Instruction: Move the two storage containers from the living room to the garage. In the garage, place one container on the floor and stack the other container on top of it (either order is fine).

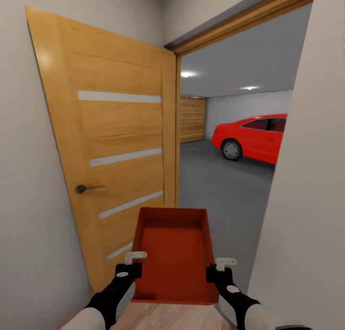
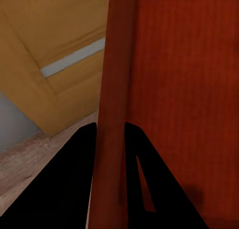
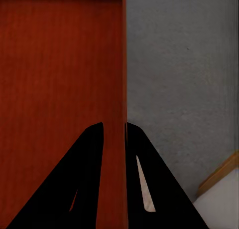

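Holding item: one orange-red storage container [image 1: 175, 253], carried level at the garage doorway. Left gripper [image 1: 135, 262] clamped on its left wall; right gripper [image 1: 219, 267] clamped on its right wall. Adjacent: open orange wooden door [image 1: 110, 143]; beyond, grey concrete floor [image 1: 215, 186], red car [image 1: 256, 137].

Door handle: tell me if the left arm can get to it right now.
Probably not: the left gripper is clamped on the orange bin's side wall, sharing the load with the right gripper. The door handle itself is unobstructed.
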You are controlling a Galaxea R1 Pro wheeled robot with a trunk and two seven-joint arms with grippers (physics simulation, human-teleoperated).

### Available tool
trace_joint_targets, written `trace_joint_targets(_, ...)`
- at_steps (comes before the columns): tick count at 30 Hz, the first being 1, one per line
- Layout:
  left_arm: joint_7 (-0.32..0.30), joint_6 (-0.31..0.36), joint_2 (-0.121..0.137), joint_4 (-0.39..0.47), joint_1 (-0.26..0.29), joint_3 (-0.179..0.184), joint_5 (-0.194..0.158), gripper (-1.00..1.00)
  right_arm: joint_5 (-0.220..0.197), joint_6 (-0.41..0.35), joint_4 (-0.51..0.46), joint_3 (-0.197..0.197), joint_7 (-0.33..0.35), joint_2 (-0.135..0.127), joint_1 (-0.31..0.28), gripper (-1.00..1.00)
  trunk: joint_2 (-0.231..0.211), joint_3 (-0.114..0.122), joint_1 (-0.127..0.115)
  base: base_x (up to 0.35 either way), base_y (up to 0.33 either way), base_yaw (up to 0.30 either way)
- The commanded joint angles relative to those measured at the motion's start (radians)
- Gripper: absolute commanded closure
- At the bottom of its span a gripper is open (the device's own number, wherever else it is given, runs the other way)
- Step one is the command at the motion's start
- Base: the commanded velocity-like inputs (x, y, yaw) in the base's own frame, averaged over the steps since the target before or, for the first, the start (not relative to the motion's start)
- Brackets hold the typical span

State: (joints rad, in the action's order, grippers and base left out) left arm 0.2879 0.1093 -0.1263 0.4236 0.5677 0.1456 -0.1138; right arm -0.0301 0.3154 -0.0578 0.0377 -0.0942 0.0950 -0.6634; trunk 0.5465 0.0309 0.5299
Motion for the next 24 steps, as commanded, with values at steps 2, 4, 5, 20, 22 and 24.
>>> trace_joint_targets(2, 0.012, 0.007, 0.022, 0.000, 0.000, -0.091, -0.012, 1.00, -0.004, 0.018, -0.002, -0.018, 0.002, -0.014, -0.001, 1.00, 0.001, 0.000, 0.001, 0.113, 0.095, -0.285)
trace_joint_targets(4, 0.013, 0.007, 0.022, 0.000, 0.000, -0.091, -0.012, 1.00, -0.004, 0.018, -0.002, -0.018, 0.002, -0.014, -0.001, 1.00, 0.001, 0.000, 0.001, 0.037, 0.031, -0.285)
trace_joint_targets(5, 0.013, 0.007, 0.022, 0.000, 0.000, -0.091, -0.012, 1.00, -0.004, 0.019, -0.002, -0.018, 0.002, -0.014, -0.001, 1.00, 0.001, 0.000, 0.001, 0.018, 0.016, -0.285)
trace_joint_targets(20, 0.009, 0.007, 0.022, -0.001, 0.000, -0.092, -0.012, 1.00, -0.004, 0.019, -0.002, -0.018, 0.002, -0.014, -0.001, 1.00, 0.001, 0.000, 0.001, 0.090, 0.061, -0.257)
trace_joint_targets(22, 0.007, 0.007, 0.022, -0.002, 0.000, -0.092, -0.012, 1.00, -0.004, 0.019, -0.002, -0.018, 0.002, -0.013, -0.001, 1.00, 0.001, 0.000, 0.001, 0.266, 0.222, -0.020)
trace_joint_targets(24, 0.007, 0.007, 0.022, -0.002, 0.000, -0.092, -0.012, 1.00, -0.004, 0.019, -0.002, -0.018, 0.002, -0.013, -0.001, 1.00, 0.001, 0.000, 0.001, 0.267, 0.225, -0.006)
